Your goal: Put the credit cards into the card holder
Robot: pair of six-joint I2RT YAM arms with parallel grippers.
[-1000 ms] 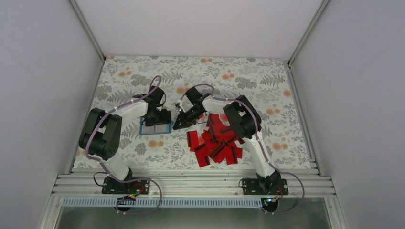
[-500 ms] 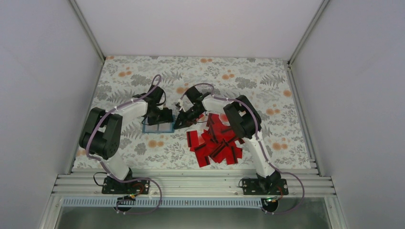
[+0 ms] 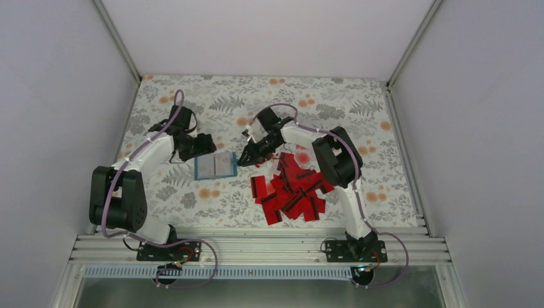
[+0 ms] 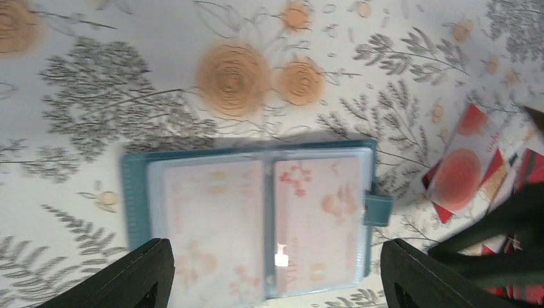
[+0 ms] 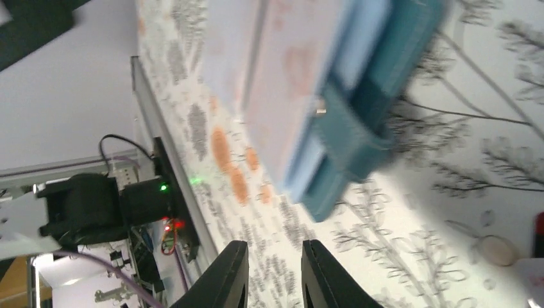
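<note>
The teal card holder lies open on the flowered cloth, its clear pockets facing up with pale cards inside. My left gripper hovers at its far left edge, open wide and holding nothing. My right gripper sits just right of the holder, next to the snap tab. Its jaws stand a little apart with nothing between them. The red credit cards lie heaped right of the holder. One white card with a red spot rests at the heap's far edge.
Metal rails run along the near table edge by the arm bases. White walls close in the left, right and back. The right arm's forearm reaches over the far side of the red heap.
My left arm has swung back to the left, off the holder, which now lies uncovered and open. My right gripper has shifted slightly away and its jaws have parted a little.
</note>
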